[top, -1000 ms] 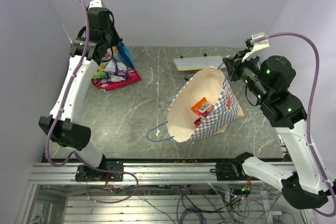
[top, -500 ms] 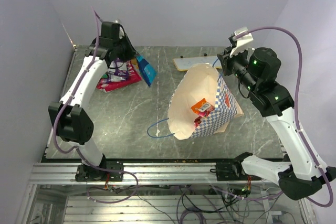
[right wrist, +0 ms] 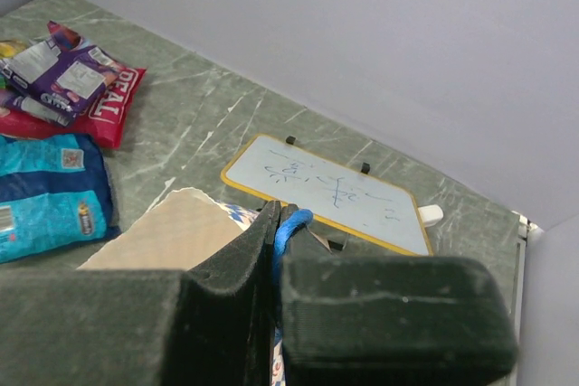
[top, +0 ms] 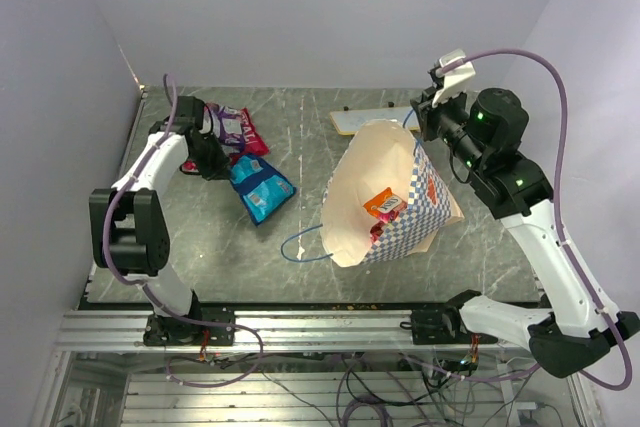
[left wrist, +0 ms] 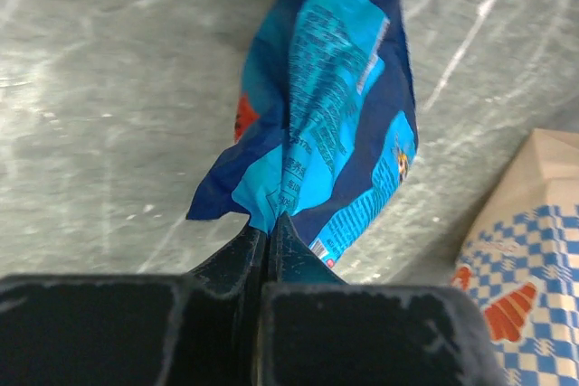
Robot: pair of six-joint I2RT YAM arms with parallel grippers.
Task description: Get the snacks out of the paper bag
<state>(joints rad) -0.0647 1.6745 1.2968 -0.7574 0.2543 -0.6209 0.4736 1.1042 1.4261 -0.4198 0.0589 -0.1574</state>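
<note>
The blue packet [top: 262, 189] hangs tilted from the left gripper above the table [top: 300, 247] at centre-left of the overhead frame. It sits just below and right of the snacks already out, the purple packet [top: 232, 125] resting on a red one [top: 254, 141]. Its long axis slants from upper left to lower right. The left gripper [top: 222, 165] sits at the upper-left end, so the packet trails away from the fingers toward the paper bag [top: 425, 202]. In the left wrist view the packet [left wrist: 335, 106] runs straight up the frame from the jaws, which are pinched tight on its near corner [left wrist: 264, 228] — nothing else holds it.

The packet looks nearly delivered, so the next step is probably to let go and back off along that axis. The bag, right of centre, tips its mouth toward the left arm, with an orange packet [top: 384, 204] showing inside and something red beneath it. The right gripper [top: 425, 122] sits at the bag's upper rim, clamped on the blue cord handle [right wrist: 291, 221] — the left arm seems the free one for the next reach.
</note>
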